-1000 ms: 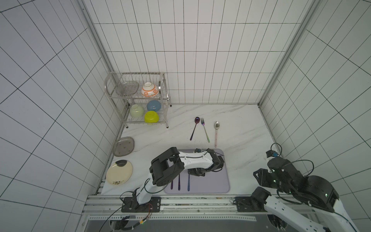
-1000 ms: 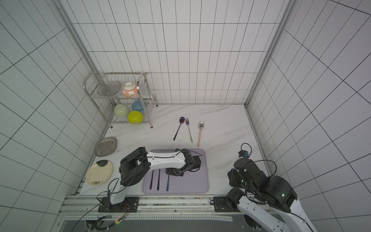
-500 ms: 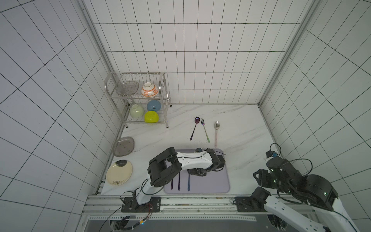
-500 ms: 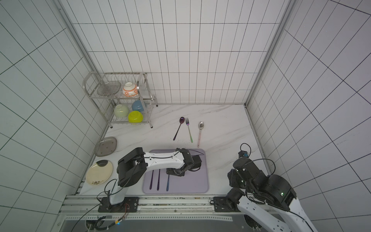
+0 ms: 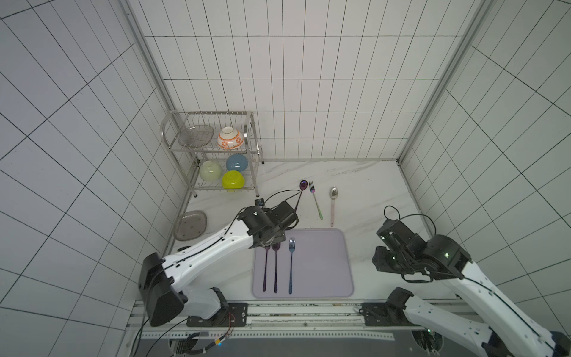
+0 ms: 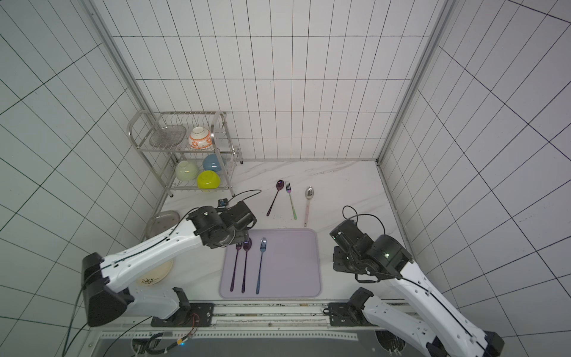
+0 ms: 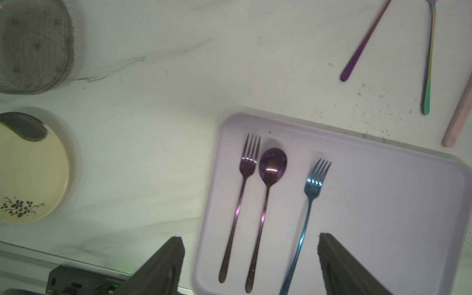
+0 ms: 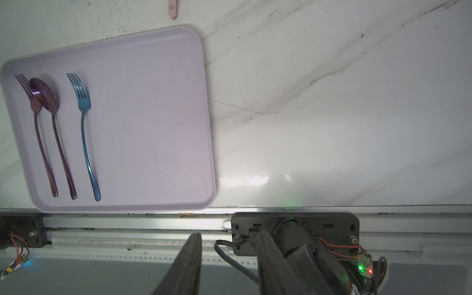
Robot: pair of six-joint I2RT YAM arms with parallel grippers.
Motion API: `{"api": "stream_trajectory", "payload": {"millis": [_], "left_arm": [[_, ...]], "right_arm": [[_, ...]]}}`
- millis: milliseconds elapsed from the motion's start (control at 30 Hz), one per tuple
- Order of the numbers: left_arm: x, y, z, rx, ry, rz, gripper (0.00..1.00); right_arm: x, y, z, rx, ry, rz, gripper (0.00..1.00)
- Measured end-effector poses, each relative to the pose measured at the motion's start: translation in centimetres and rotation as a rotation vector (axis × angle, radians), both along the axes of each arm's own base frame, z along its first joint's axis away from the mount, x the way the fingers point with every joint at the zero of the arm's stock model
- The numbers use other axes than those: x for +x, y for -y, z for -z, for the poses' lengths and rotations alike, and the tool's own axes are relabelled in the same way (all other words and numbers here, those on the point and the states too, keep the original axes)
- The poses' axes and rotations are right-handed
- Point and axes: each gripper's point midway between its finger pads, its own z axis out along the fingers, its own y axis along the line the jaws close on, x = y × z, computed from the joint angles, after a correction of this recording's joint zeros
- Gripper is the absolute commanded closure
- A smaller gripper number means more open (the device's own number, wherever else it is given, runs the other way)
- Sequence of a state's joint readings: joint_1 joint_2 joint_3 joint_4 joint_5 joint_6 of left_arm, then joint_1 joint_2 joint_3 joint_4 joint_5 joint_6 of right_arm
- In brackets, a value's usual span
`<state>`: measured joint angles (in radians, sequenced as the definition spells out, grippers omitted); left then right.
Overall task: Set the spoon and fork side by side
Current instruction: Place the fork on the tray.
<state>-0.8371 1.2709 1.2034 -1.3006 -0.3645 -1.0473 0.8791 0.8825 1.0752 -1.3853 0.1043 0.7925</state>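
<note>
Lead: Since a second ago, the left gripper [image 5: 272,240] has been pulling off the middle of the tray [image 5: 324,278] toward its far left corner, jaws spreading.
Trainee: Where are the pieces lying, in a top view?
Lead: Spoon [image 5: 275,247] and fork [image 5: 266,248] are lying parallel along the tray's left side.
Trainee: Left wrist view?
Lead: Fingers [image 7: 166,263] are standing wide apart, empty. Keep rising straight; they're well clear above the handles.
Trainee: Right wrist view?
Lead: Right gripper [image 8: 229,233] is hanging part-open, empty, clear of the tray. Spoon bowl is crowding the tines; contact unclear.
</note>
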Motion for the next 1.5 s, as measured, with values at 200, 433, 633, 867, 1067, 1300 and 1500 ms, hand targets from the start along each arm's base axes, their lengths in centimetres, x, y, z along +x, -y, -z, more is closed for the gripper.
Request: {"api": "stream_trajectory", "payload": {"millis": [200,433,633,867,1067,1300,1500], "left_arm": [[-2.8,-6.6,-2.6,-0.074,0.126,-0.065,0.08],[-5.7,-9.7,-3.3,-0.104,0.171,-0.087,0.06],[-7.4,-12.5,-4.0,-0.103,0.235,-0.136,0.04],[-8.8,-14.4,-4.2,-0.119,0.290,-0.167,0.03],[-8.9,-14.4,-4.1,-0.120,0.291,-0.167,0.03],[-8.8,-14.4,-4.0,-0.117,0.288,-0.166,0.03],[-8.9,-14.4,-4.0,-0.117,0.288,-0.166,0.03]], "right_arm": [[0.6,-7.7,2.3,-0.106,-0.038,-0.142,0.58],[0.1,-20.7,6.9,-0.148,-0.035,-0.246,0.56],[0.4,-25.2,11.1,-0.134,-0.074,-0.228,0.56],[0.3,-27.2,14.4,-0.092,-0.146,-0.195,0.58],[-0.1,-27.8,15.9,-0.088,-0.181,-0.191,0.61],[-0.6,-27.0,16.7,-0.104,-0.204,-0.185,0.66],[-0.7,-26.6,16.8,-0.103,-0.204,-0.181,0.74]]}}
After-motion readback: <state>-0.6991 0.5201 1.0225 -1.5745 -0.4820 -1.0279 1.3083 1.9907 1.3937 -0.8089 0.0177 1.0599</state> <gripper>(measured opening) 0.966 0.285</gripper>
